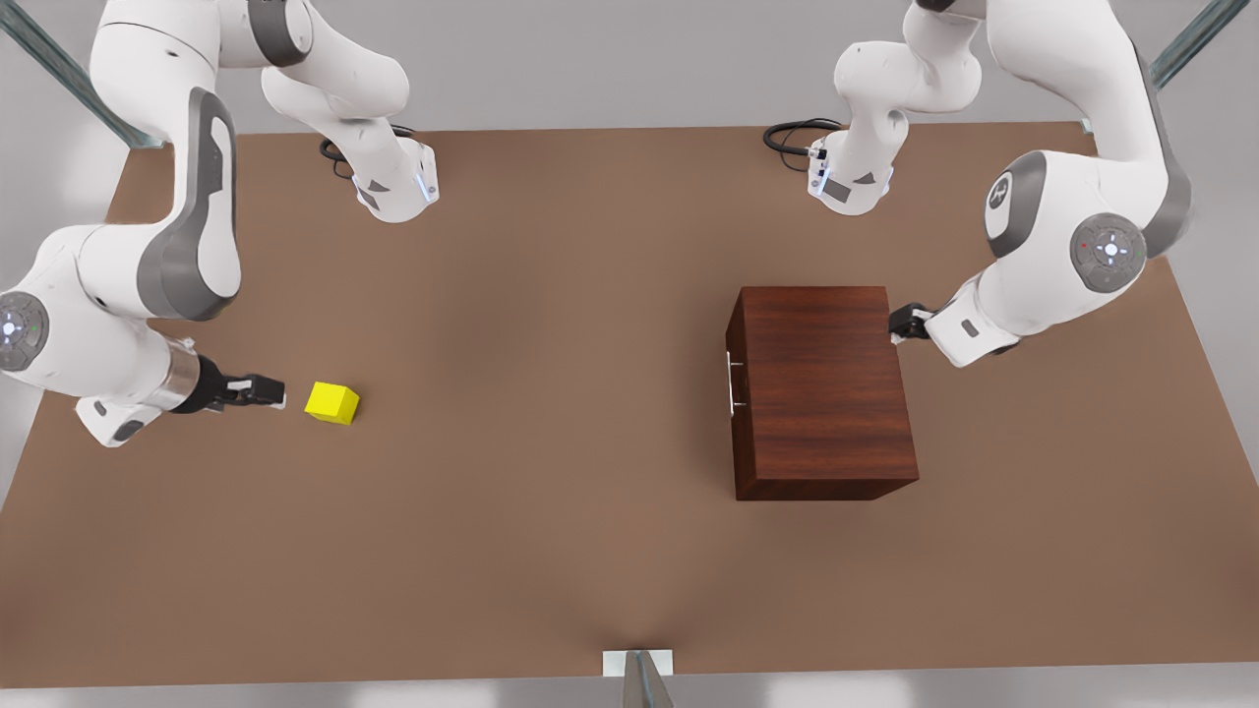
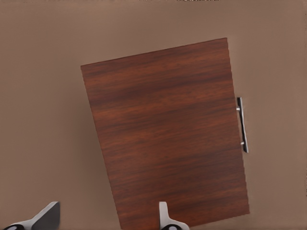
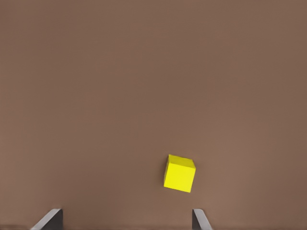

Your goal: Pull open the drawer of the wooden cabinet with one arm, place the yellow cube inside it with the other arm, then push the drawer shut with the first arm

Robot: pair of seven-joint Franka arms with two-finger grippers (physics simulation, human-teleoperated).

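The yellow cube [image 1: 331,402] [image 3: 179,173] rests on the brown table toward the front view's left. My right gripper [image 1: 270,391] [image 3: 125,219] hovers just to its left, open, with nothing between its fingers. The wooden cabinet [image 1: 821,388] [image 2: 168,134] stands toward the front view's right. Its drawer is shut, and the silver bar handle [image 1: 733,385] [image 2: 243,124] is on the side facing the cube. My left gripper [image 1: 900,322] [image 2: 106,218] is open at the cabinet's far right top corner, on the side away from the handle.
Both arm bases [image 1: 398,187] [image 1: 851,182] stand at the table's back edge with black cables beside them. A wide bare stretch of table [image 1: 551,393] lies between cube and cabinet. A small grey bracket [image 1: 639,669] sits at the front edge.
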